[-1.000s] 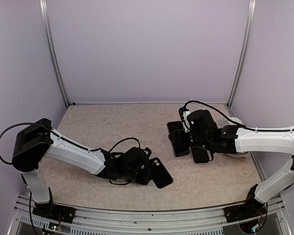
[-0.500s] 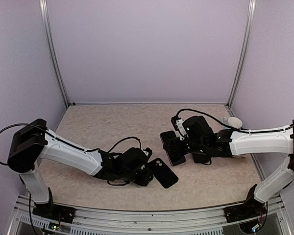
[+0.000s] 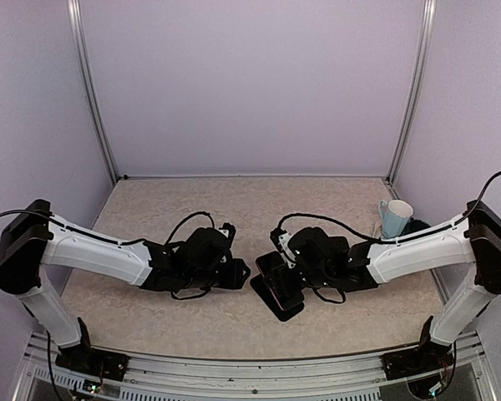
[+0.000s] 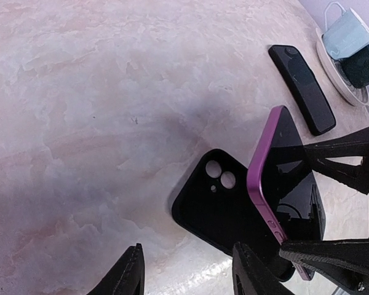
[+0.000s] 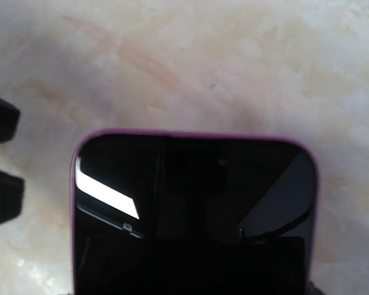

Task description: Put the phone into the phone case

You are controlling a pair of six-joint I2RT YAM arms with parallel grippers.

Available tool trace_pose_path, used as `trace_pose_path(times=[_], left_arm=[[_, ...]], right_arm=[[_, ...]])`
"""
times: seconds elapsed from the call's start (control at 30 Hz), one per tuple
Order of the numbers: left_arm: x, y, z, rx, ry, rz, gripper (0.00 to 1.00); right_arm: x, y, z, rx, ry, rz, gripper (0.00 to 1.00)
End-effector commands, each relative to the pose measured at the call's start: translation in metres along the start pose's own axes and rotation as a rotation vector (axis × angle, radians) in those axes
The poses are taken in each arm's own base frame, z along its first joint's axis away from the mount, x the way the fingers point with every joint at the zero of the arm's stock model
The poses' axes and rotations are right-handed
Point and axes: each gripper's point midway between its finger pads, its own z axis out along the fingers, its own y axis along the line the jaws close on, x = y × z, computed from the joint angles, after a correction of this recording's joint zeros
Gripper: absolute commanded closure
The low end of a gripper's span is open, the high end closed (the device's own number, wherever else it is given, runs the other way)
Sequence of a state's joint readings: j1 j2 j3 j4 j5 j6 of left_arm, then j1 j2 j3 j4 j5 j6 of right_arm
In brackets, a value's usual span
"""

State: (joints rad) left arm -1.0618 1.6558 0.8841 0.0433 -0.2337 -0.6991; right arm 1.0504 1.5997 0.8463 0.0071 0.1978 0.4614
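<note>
Beneath the phone [image 4: 286, 190], left wrist alone shows phone case [image 4: 203, 215] cutouts [image 4: 220, 174].

L arm [image 3: 92, 250], R arm [image 3: 417, 248]: white links, blk joints/cables; L claw [image 4: 187, 273] blk.

Centre table: my right gripper [image 3: 290, 269] held the phone [image 3: 277, 280] over the black case [image 3: 282, 313], the two overlapping as seen from above. The case lay on the marbled table [image 3: 192, 200] near its front edge. My left gripper [image 3: 238, 272] was raised just beside them, on their left; it did not touch the case. A mug [image 3: 395, 219] stood well apart, at right rear.
</note>
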Motion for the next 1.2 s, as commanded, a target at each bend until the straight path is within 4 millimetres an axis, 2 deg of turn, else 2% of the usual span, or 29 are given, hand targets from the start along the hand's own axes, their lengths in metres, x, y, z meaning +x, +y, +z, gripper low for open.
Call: trace_pose_path(times=[0.0, 0.23, 0.53, 0.93, 1.17], left_arm=[[0.005, 0.007, 0.006, -0.032, 0.015, -0.009, 0.51], [0.004, 0.009, 0.008, -0.041, 0.017, 0.0, 0.51], [0.007, 0.013, 0.008, -0.051, 0.021, -0.002, 0.51], [0.009, 0.014, 0.008, -0.047, 0.026, -0.008, 0.51], [0.01, 0.016, 0.008, -0.053, 0.026, -0.006, 0.5]], right_arm=[[-0.008, 0.0, 0.004, 0.021, -0.065, -0.018, 0.61], [-0.008, 0.003, 0.011, 0.02, -0.096, -0.029, 0.62], [0.015, 0.004, 0.015, 0.058, -0.04, -0.047, 0.62], [0.024, -0.006, 0.015, 0.117, -0.019, -0.086, 0.62], [0.035, 0.002, 0.018, 0.091, 0.019, -0.098, 0.61]])
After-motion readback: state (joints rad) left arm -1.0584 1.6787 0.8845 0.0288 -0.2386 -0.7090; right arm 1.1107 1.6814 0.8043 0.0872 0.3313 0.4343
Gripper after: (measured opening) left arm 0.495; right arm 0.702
